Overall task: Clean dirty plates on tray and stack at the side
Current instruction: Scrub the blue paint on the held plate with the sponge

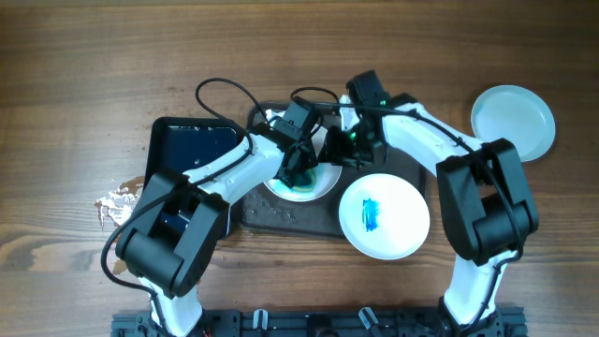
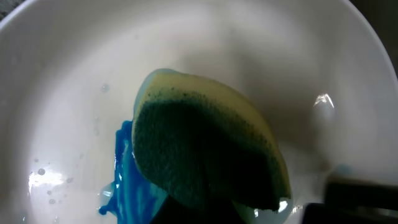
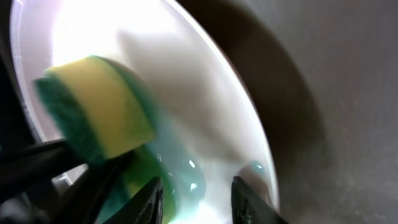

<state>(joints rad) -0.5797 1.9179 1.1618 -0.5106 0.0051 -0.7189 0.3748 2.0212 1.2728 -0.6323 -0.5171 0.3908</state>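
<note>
A white plate (image 1: 323, 180) lies on the dark tray (image 1: 281, 217). My left gripper (image 1: 301, 171) is shut on a green-and-yellow sponge (image 2: 205, 149) and presses it into this plate (image 2: 249, 50), beside a wet blue smear (image 2: 127, 180). My right gripper (image 1: 344, 150) is open, its fingertips (image 3: 199, 199) over the same plate's (image 3: 205, 99) rim, next to the sponge (image 3: 93, 106). A second plate (image 1: 398, 201) with a blue smear (image 1: 371, 214) overhangs the tray's right end. A third plate (image 1: 512, 122), plain white, lies on the table at the far right.
A glossy black tray (image 1: 192, 150) lies left of the dark tray, partly under my left arm. A wet, shiny patch lies at the far left. The dark tray's floor (image 3: 336, 93) shows beside the plate in the right wrist view.
</note>
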